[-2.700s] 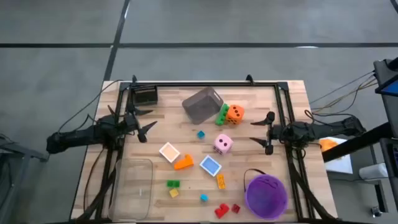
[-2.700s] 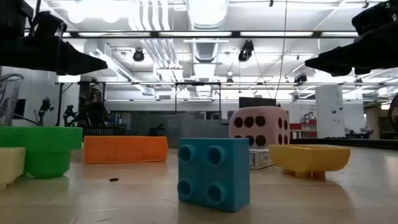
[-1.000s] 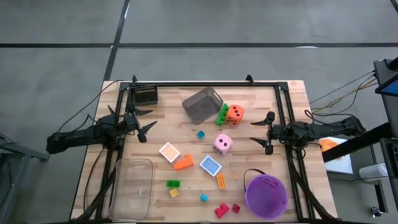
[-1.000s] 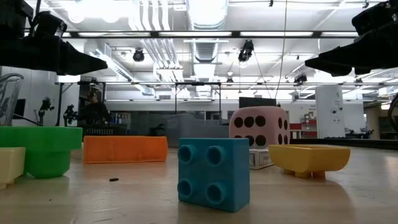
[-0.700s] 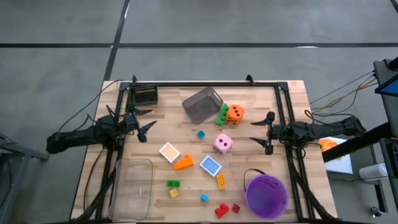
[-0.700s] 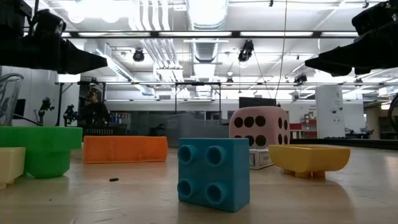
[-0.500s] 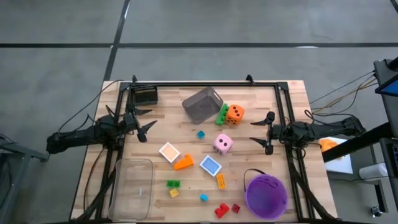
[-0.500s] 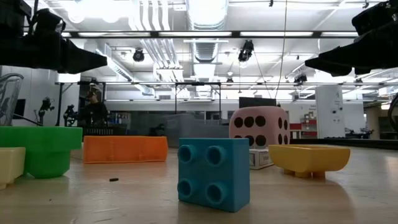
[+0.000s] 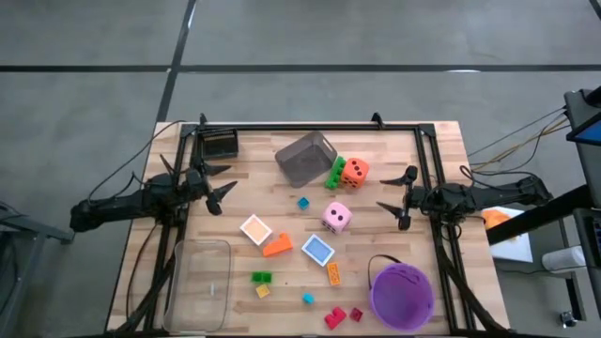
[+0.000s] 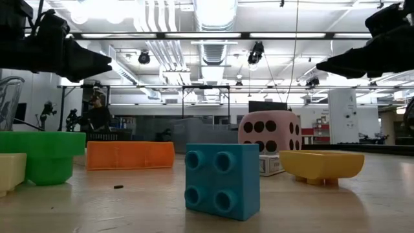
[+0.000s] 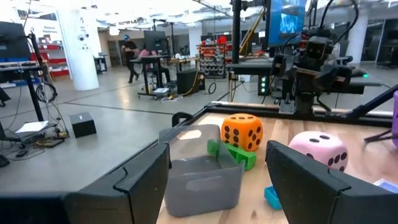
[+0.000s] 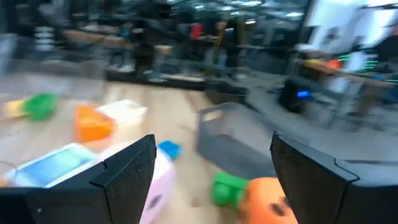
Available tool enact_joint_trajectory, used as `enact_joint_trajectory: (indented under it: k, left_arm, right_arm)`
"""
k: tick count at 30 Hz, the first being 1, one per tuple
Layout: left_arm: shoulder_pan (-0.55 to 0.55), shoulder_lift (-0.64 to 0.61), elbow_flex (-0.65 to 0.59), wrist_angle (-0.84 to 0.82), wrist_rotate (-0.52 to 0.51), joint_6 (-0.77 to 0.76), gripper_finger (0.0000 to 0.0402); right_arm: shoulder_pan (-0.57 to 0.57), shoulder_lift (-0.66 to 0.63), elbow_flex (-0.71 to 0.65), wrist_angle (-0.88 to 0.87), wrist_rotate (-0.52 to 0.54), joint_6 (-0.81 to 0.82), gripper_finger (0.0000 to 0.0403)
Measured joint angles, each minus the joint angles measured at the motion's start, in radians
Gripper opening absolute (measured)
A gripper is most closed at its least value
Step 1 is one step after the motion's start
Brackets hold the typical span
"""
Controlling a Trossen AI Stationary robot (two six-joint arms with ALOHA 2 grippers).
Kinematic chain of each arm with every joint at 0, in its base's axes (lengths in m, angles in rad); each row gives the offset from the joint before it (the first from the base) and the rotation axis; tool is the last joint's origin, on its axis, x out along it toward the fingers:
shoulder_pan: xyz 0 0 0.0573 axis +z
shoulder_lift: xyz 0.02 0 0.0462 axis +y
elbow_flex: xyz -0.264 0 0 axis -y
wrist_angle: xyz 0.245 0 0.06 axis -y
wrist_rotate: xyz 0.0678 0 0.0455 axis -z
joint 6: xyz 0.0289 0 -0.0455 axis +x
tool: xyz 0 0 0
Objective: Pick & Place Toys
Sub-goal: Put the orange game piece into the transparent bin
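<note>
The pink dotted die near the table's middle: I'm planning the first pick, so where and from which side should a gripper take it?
Grip the pink dotted die across two opposite flat side faces, coming straight down from above. It sits flat and apart from other toys, with bare wood around it. The open right gripper is the nearer one; the left gripper waits at the table's left edge.

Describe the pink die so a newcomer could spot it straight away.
Start at the purple round bucket in the table's near right corner and look up and left toward the table's centre. The pink die sits there alone, right of the small blue brick. It is the only pink toy; the other dotted die is orange.
</note>
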Motion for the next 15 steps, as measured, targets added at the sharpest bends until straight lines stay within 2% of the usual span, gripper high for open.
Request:
enact_joint_trajectory:
  k: [5, 10, 15]
  left_arm:
    - [0.000, 0.000, 0.000, -0.002, 0.011, -0.094, 0.0266]
    - [0.000, 0.001, 0.000, -0.041, 0.114, -0.156, 0.0266]
    - [0.000, 0.005, 0.000, -0.048, 0.150, -0.148, 0.0266]
  right_arm:
    - [0.001, 0.000, 0.000, 0.060, -0.003, 0.067, 0.0311]
    - [0.001, 0.002, 0.000, 0.112, -0.012, 0.123, 0.0311]
    - [0.000, 0.002, 0.000, 0.178, -0.005, 0.125, 0.0311]
